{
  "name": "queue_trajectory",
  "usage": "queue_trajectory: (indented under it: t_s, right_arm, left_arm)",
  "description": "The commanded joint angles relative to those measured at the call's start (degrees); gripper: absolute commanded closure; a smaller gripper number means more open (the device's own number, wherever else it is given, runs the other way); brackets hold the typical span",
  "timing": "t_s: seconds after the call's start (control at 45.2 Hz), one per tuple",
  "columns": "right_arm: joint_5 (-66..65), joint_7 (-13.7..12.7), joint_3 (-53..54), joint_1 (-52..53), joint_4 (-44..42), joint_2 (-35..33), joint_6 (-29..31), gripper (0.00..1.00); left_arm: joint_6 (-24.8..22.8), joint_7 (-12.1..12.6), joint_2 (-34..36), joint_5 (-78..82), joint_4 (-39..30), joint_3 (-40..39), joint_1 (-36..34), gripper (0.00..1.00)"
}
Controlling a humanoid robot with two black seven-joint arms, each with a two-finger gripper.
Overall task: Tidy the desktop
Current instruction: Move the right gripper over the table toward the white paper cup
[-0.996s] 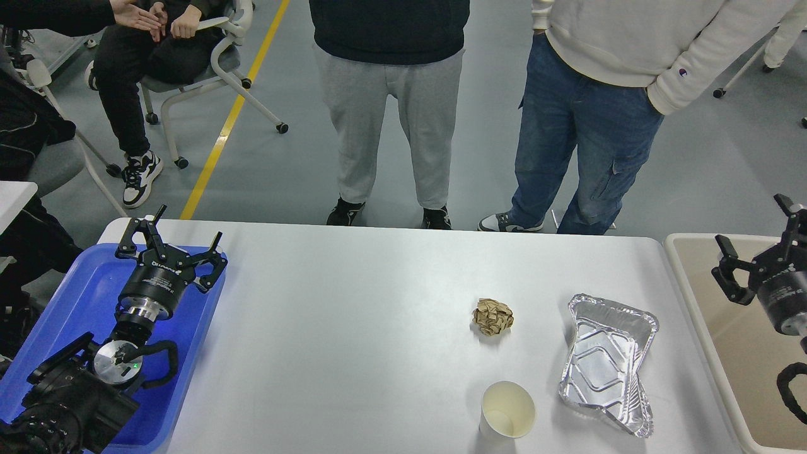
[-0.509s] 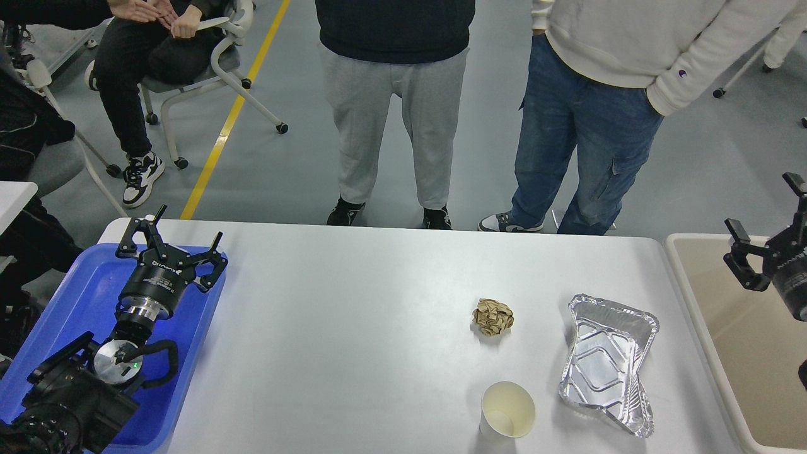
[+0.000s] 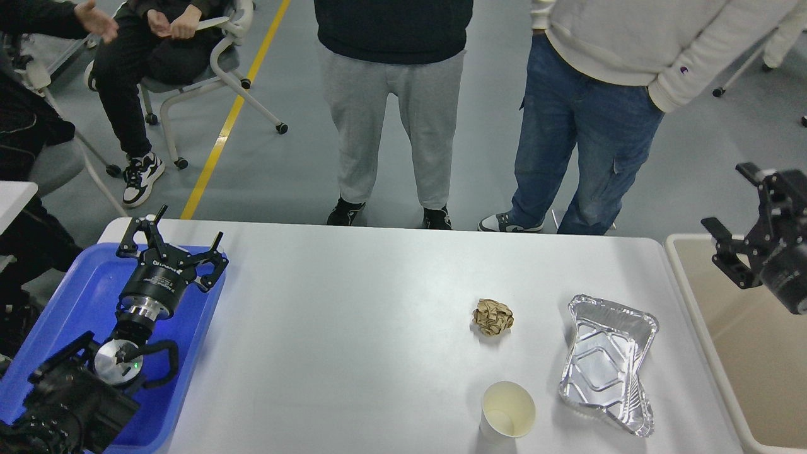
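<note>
The white-grey desktop (image 3: 353, 340) fills the middle of the head view. On its right half lie a crumpled brown paper ball (image 3: 493, 316), a crushed aluminium foil tray (image 3: 606, 362) and an upright white paper cup (image 3: 507, 410) near the front edge. My left gripper (image 3: 171, 237) is open and empty above the far end of the blue tray (image 3: 75, 296). My right gripper (image 3: 734, 202) is open and empty, raised over the far left corner of the beige bin (image 3: 744, 353), well right of the foil tray.
Two people stand at the desktop's far edge: grey trousers (image 3: 391, 126) and blue jeans (image 3: 580, 139). A seated person and a wheeled chair (image 3: 208, 69) are at the far left. A yellow floor line (image 3: 233, 113) runs past the chair.
My right gripper has risen and shifted toward the far side above the beige bin, staying open. My left arm has not moved. The seated person's hands moved.
</note>
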Motion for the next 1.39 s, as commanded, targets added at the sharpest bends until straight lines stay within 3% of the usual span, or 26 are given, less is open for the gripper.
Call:
queue_trajectory:
  t_s: [0.0,0.243,0.575,0.775,1.173,1.372]
  right_arm:
    - [-11.71,-2.05,-5.38,0.07,6.16,-6.27,0.72,0.00]
    - [-30.52,-1.97,-9.52,1.21,8.71,-9.70,0.72,0.00]
    - [-34.48,-1.53,-18.74,5.78,13.01,-12.16,0.81,0.00]
    - [-43.35,-1.09,-27.70,9.91,15.21,-14.27,0.81,0.00]
    - [-43.63,-0.82,-53.45,32.31,15.21,-14.45,1.07,0.00]
    - [-45.47,-0.56,-66.99,44.09,15.21,-8.65,0.81,0.02]
  left_arm:
    - [0.00,0.00,-0.01,0.04,-0.03,0.00,0.01,0.00]
    - [0.00,0.00,0.08,-0.05,-0.03,0.00,0.01,0.00]
    - [0.00,0.00,0.08,-0.05,-0.03,0.00,0.01,0.00]
    - [0.00,0.00,0.08,-0.05,0.06,0.00,0.01,0.00]
    - [0.00,0.00,0.08,-0.05,0.06,0.00,0.01,0.00]
    - [0.00,0.00,0.08,-0.05,-0.03,0.00,0.01,0.00]
